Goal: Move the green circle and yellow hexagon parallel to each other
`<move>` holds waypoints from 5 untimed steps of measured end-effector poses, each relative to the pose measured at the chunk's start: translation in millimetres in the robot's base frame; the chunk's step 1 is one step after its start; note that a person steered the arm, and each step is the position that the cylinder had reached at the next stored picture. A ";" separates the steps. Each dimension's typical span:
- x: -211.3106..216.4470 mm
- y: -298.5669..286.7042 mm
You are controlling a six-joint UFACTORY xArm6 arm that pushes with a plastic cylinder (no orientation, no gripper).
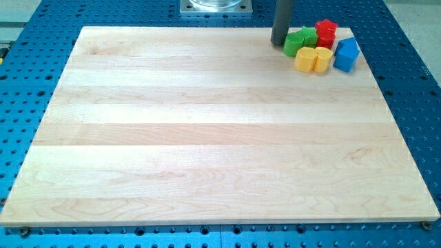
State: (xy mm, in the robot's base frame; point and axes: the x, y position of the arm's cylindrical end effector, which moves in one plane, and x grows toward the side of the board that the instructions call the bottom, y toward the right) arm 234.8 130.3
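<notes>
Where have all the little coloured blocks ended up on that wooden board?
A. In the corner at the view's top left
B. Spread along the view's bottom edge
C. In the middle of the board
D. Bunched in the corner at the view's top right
D: the green circle, yellow hexagon, red block and blue block crowd that corner, with my tip just left of the green circle.

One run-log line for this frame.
my tip: view's top, left of green circle | yellow hexagon: below-right of circle | cluster: top-right corner | alignment: not judged
</notes>
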 end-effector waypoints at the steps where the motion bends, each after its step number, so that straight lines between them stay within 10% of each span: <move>1: -23.9 -0.1; 5: 13.6 23.0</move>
State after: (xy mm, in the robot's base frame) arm 248.4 153.2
